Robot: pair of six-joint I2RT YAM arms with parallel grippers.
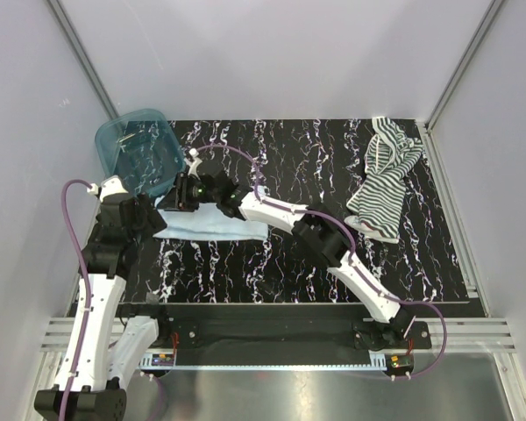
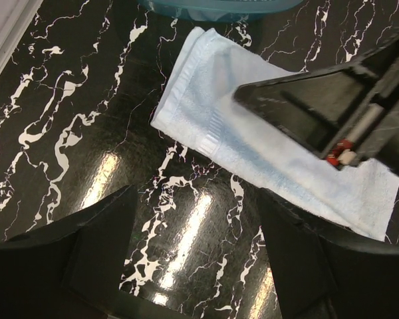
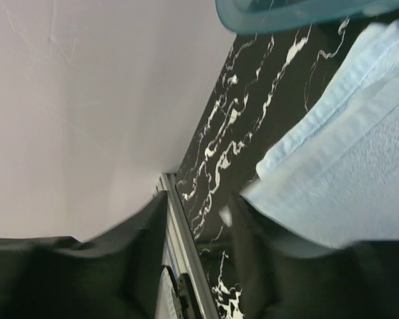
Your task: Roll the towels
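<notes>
Top external view: your right gripper [image 1: 174, 200] reaches across the black marbled table [image 1: 289, 272] to the left end of the pale blue towel [image 1: 215, 228], which lies folded flat just in front of a teal plastic tub [image 1: 136, 149]. Its jaws stand slightly apart, the towel's corner beside one finger. Your left gripper [image 1: 156, 221] hovers wide open at the same end, holding nothing. The striped towel [image 1: 384, 180] lies crumpled at far right, well apart from both.

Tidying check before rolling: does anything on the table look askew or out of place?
The striped towel lies crumpled in a heap at the far right, not spread flat. The pale blue towel lies folded flat beside the teal bin. Nothing spilled or damaged.
</notes>
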